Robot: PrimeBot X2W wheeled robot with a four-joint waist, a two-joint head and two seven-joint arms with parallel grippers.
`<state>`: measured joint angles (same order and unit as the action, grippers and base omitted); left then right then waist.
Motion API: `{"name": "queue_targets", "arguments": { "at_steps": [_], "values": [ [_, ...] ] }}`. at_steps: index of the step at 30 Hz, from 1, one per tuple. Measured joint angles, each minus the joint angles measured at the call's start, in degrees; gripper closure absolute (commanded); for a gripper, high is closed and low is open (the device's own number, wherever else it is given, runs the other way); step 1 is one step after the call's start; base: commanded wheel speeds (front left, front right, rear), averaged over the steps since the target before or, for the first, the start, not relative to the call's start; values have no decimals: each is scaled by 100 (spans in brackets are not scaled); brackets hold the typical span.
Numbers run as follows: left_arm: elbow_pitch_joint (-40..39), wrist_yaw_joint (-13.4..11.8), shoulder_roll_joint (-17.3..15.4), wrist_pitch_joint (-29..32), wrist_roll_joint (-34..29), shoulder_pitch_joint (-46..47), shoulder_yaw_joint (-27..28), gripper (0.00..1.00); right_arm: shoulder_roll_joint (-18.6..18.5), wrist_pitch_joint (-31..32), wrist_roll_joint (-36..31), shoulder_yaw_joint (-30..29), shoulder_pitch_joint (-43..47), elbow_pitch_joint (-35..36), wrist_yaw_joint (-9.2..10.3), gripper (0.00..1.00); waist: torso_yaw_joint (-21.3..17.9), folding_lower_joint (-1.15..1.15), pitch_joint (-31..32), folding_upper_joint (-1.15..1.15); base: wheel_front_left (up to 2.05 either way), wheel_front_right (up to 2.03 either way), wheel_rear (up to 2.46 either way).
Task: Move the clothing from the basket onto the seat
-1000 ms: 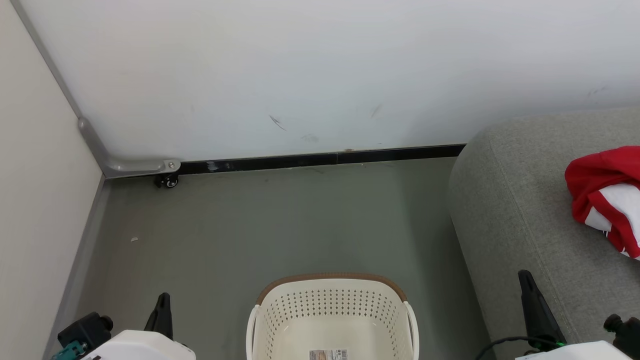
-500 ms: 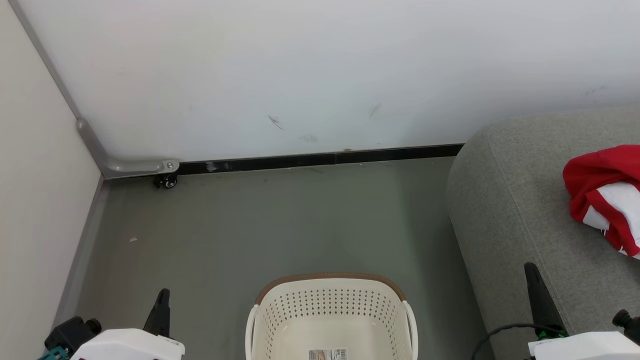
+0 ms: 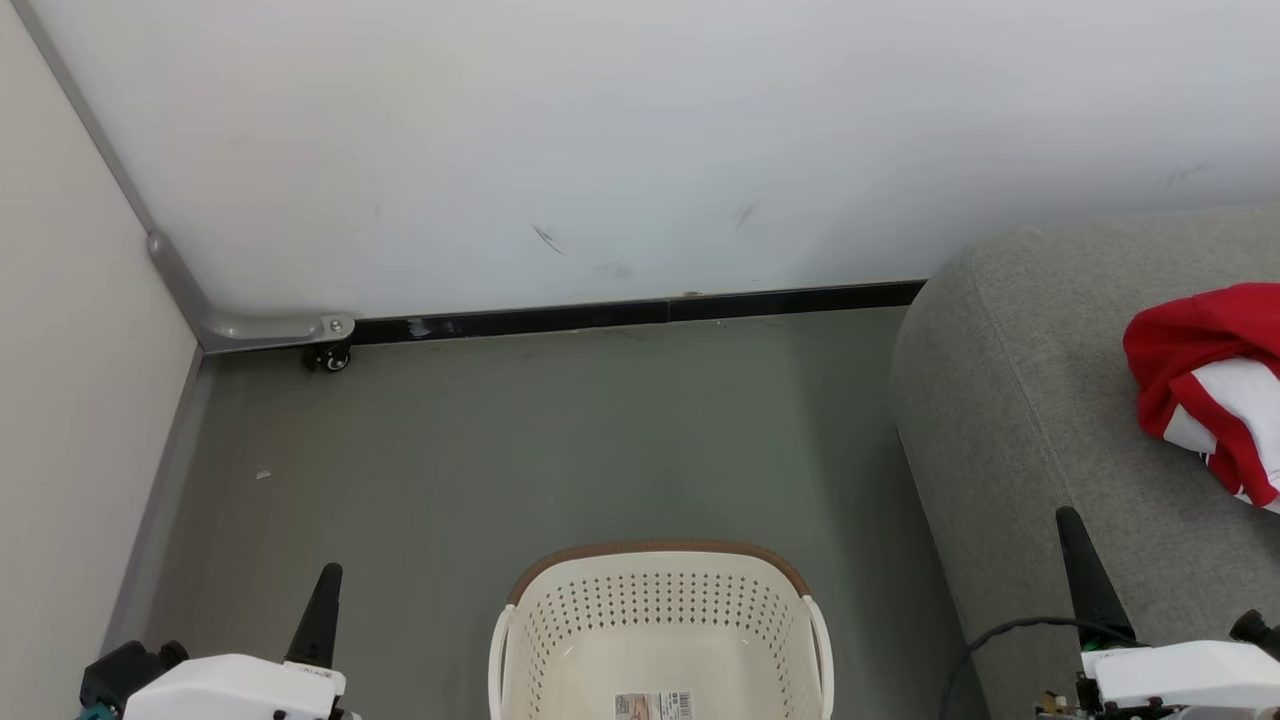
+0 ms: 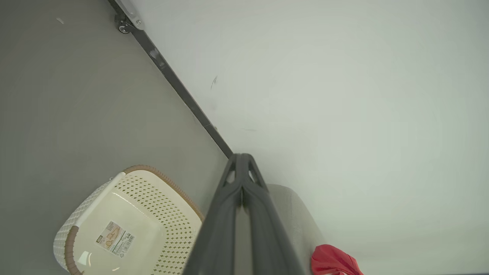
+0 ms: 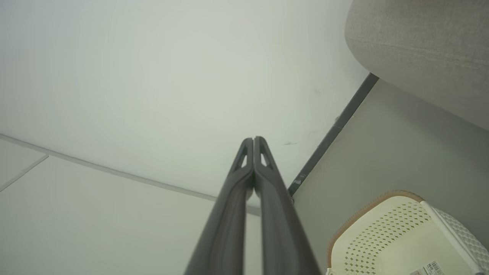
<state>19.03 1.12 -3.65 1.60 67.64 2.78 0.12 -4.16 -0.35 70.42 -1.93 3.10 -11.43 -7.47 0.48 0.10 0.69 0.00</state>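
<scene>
Currently my left end effector (image 3: 325, 590) sits at the lower left of the head view, over the grey floor (image 3: 550, 440). Its two dark fingers are pressed together with nothing between them, and my left wrist view shows the same. My right end effector (image 3: 1078, 545) is at the lower right, in front of the near side of the seat (image 3: 1020, 420), and its fingers are likewise together and empty.

The basket (image 3: 660, 552) stands upright on the floor between my two arms, near the seat, with a printed label (image 3: 655, 706) on its cream bottom. The clothing (image 3: 1195, 345) lies bunched on top of the seat, red with a white panel, well apart from the basket. The picture's right edge cuts it off, so I cannot tell whether it is one garment or two. A dark baseboard (image 3: 640, 318) runs along the foot of the white wall (image 3: 600, 150) beyond.
</scene>
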Motion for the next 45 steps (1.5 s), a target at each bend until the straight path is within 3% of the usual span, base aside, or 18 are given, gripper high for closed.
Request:
{"name": "queue_targets", "arguments": {
  "at_steps": [29, 45],
  "values": [
    [-245, 581, 133, 503, 2304, 110, 526, 100, -141, 189, 2494, -51, -551, -344, 1, 100, -46, -6, -83, 0, 0, 0, 0],
    [-272, 595, 166, 502, 2399, 111, 535, 100, -152, 236, 2590, -76, -610, -349, 0, 100, -47, -7, -84, 0, 0, 0, 0]
  ]
}}
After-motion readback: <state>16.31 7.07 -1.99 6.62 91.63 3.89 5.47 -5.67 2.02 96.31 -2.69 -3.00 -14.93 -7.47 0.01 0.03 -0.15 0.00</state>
